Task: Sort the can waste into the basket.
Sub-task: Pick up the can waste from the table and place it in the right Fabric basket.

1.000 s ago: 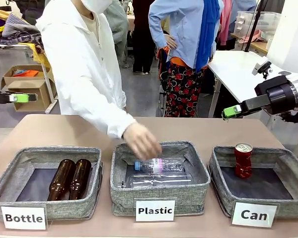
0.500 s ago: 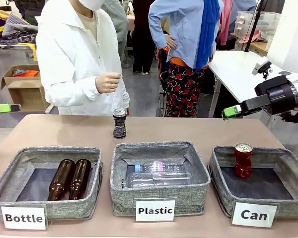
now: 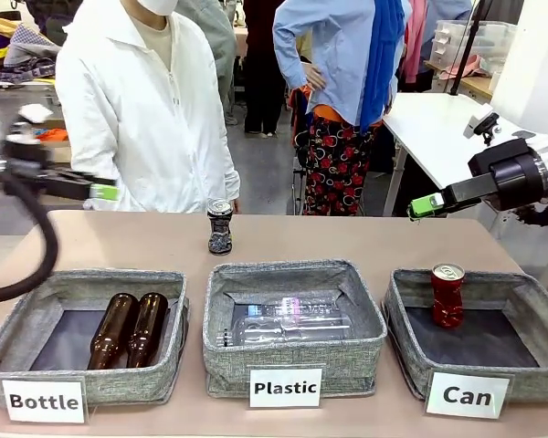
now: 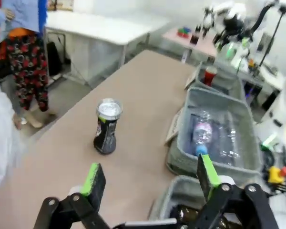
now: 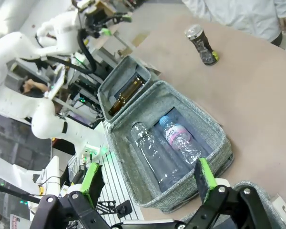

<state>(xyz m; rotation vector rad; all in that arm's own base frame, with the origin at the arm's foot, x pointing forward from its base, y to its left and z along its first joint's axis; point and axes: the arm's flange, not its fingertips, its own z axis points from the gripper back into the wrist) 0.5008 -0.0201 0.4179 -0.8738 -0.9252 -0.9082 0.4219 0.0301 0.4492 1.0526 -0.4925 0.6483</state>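
Observation:
A black patterned can [image 3: 220,227] stands upright on the table, just beyond the "Plastic" basket. A dented red can [image 3: 447,295] stands inside the grey "Can" basket [image 3: 521,383] at the right. My left gripper [image 3: 100,192] hovers open above the table's left part, short of the black can [image 4: 106,126]. Its own view shows the open left gripper [image 4: 150,176] holding nothing, and the red can [image 4: 209,75] far off. Open and empty too, my right gripper [image 3: 426,205] hangs above the table's right end, behind the "Can" basket. The right wrist view has the right gripper [image 5: 148,179] looking at the "Plastic" basket.
The "Plastic" basket [image 3: 221,339] in the middle holds clear bottles. The "Bottle" basket [image 3: 18,315] at the left holds two brown bottles [image 3: 128,328]. A person in a white coat [image 3: 137,109] stands at the far edge behind the black can.
The person's hand left the black can standing on the table and drew back out of sight. My left arm swung in from the left toward the can. The right arm stayed still.

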